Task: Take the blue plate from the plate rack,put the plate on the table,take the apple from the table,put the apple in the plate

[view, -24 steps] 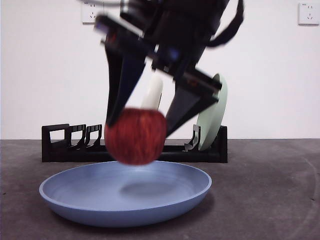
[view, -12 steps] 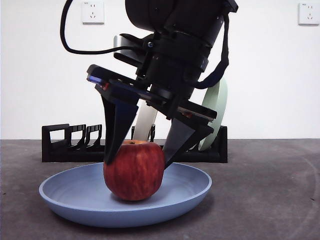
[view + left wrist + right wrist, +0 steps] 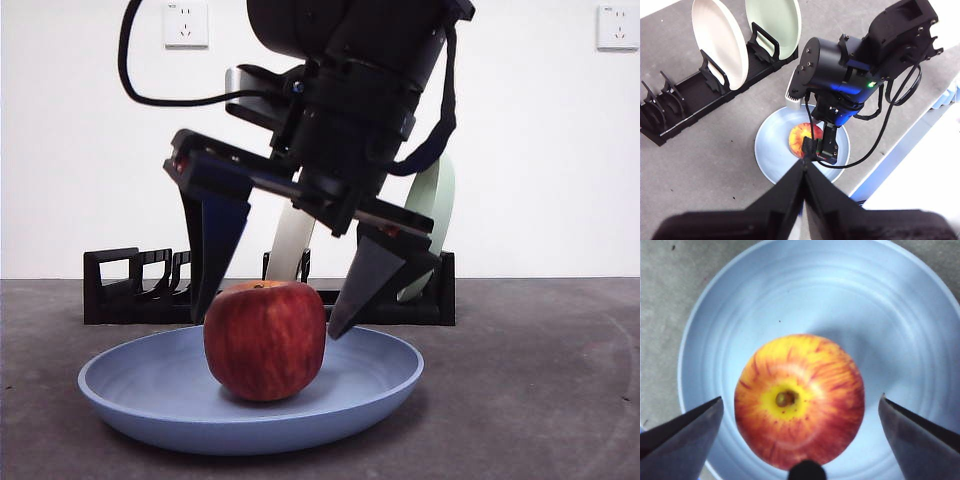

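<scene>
Blue plate (image 3: 250, 400) flat on the worktop (image 3: 540, 380), nearest the front camera. Apple (image 3: 265, 338) sits upright in its middle, stem up. Right pincer (image 3: 270, 310) straddles it, released, both tips clear of the skin. Behind: plate rack (image 3: 120, 290) with cream plate (image 3: 720, 42) and green plate (image 3: 775, 22). Left pincer (image 3: 804, 165) clenched, empty, parked high. Risk: a skewed retreat could clip the apple with a tip and roll it toward the rim.
</scene>
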